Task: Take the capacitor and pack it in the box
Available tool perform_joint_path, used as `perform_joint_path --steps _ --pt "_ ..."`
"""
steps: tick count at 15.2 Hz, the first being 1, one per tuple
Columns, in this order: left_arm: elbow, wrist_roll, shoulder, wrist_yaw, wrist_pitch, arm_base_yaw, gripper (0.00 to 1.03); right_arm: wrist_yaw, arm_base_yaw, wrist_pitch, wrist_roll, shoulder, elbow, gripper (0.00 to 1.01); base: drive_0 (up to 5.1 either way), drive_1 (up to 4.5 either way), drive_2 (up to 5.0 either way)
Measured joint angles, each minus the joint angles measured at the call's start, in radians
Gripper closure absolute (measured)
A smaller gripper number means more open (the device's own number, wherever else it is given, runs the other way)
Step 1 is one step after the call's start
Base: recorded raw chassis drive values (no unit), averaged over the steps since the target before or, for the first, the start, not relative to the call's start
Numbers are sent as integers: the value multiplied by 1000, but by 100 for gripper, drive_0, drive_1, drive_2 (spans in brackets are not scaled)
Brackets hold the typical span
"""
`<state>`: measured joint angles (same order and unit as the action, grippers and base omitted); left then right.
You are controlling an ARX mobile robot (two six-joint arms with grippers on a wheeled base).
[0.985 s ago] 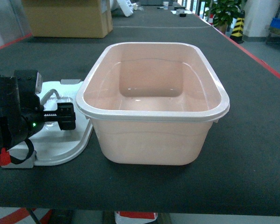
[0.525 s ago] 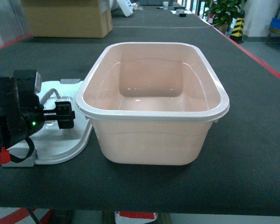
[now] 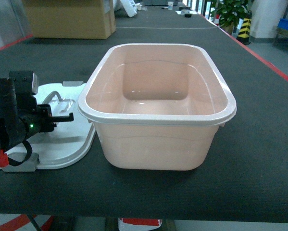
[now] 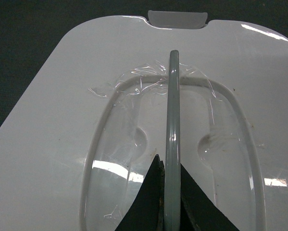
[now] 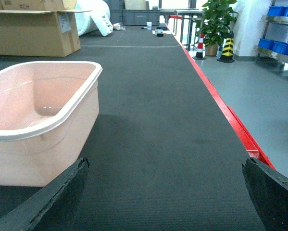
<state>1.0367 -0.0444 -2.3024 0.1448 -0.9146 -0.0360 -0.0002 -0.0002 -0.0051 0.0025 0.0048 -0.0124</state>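
Observation:
The pale pink box (image 3: 156,108) stands open and empty in the middle of the dark table, and its near corner also shows in the right wrist view (image 5: 38,120). Its white lid (image 3: 67,149) lies flat to the left of it. My left gripper (image 3: 62,117) is over the lid, shut on the lid's grey handle (image 4: 173,96), which runs up between the black fingers of that gripper (image 4: 169,163). My right gripper (image 5: 165,163) is open above bare table to the right of the box, with nothing between its fingers. No capacitor is in view.
A brown cardboard carton (image 3: 69,19) sits at the back left of the table. A red strip (image 5: 230,120) marks the table's right edge, with floor beyond. Farther off stand a potted plant (image 5: 216,19), striped cones and blue bins (image 5: 278,45).
My left gripper has drawn a little to the left over the lid and its jaws have shut on the grey handle. The box has not moved.

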Motion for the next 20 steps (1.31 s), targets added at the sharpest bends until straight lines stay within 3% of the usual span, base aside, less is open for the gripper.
perform_joint_path --steps 6,9,15,17,20 --pt "-1 8 38 -3 33 3 101 0 0 0 0 0 0 3 0 0 0" --pt "-8 15 170 -3 82 5 101 0 0 0 0 0 0 3 0 0 0" --pt "35 21 438 61 298 -14 101 0 0 0 0 0 0 3 0 0 0" --pt "70 10 536 93 375 -50 101 0 0 0 0 0 0 3 0 0 0" --pt "74 -8 625 179 466 -180 101 0 0 0 0 0 0 3 0 0 0"
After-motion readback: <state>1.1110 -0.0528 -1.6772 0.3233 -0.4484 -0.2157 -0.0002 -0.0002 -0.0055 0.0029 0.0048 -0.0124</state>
